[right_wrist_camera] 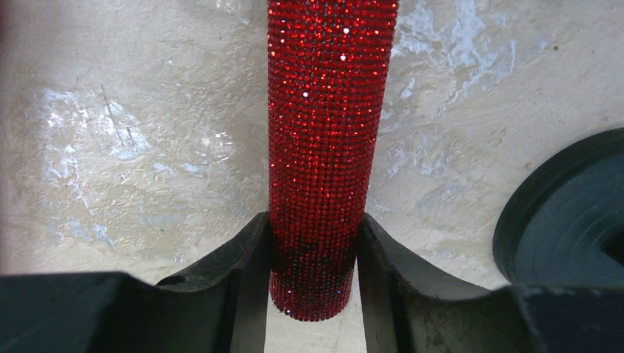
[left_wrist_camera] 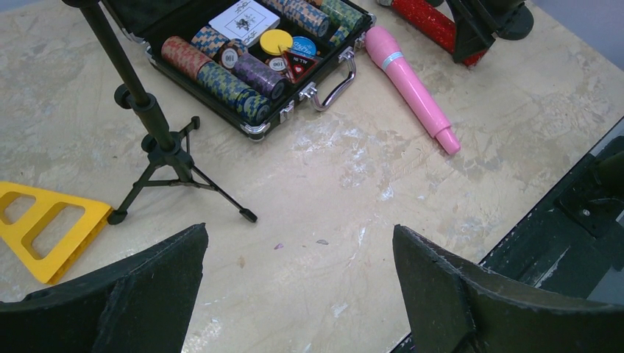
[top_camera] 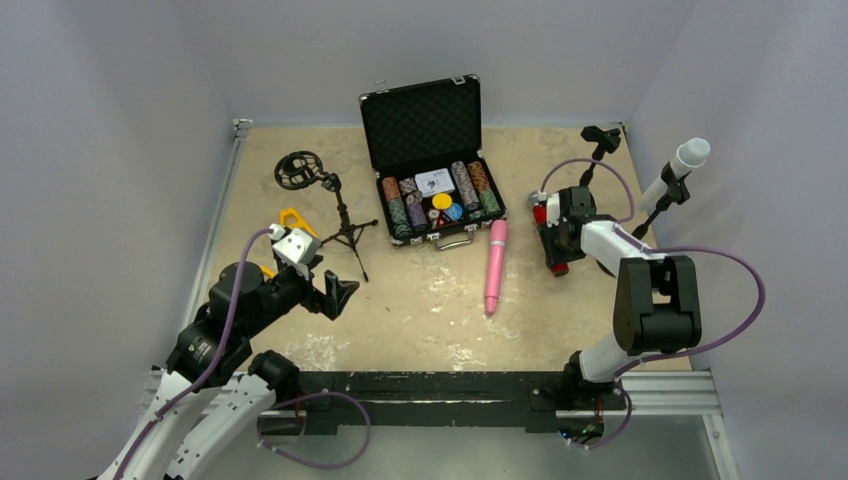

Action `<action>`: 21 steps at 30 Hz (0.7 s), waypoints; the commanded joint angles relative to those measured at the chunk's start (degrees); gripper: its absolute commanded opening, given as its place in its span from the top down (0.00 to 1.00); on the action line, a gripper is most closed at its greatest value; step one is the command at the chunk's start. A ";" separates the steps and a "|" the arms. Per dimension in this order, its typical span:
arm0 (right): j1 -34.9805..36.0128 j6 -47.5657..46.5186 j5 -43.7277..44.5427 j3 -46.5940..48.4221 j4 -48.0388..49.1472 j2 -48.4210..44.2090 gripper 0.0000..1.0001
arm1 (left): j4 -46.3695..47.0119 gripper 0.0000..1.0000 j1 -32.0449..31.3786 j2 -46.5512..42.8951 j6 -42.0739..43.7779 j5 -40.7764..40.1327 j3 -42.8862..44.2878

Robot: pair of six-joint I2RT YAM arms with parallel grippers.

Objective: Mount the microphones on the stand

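right claw clamped round red microphone lying on table; left claw wide apart, idle. step: grasp. next: lift, tilt, seat in empty stand clip.

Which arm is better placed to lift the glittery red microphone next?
Right: the right gripper clasps the glittery red microphone; the left gripper hangs open far across the table.

Glittery red microphone, plain pink microphone, white microphone, black case, striped multicoloured chips, yellow frame.
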 commanded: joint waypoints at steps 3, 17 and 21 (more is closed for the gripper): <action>0.00 -0.24 -2.94 2.62 -3.37 -0.56 0.89 | 1.09 0.01 0.34 -0.43 0.45 0.68 0.23; -2.00 0.77 -21.39 4.63 -6.34 -12.88 1.00 | 4.32 0.01 0.33 -1.75 -3.81 5.75 -0.52; -4.98 1.61 -27.81 4.64 -6.34 -16.84 1.00 | 6.23 0.01 0.34 -1.54 -6.43 8.36 -1.04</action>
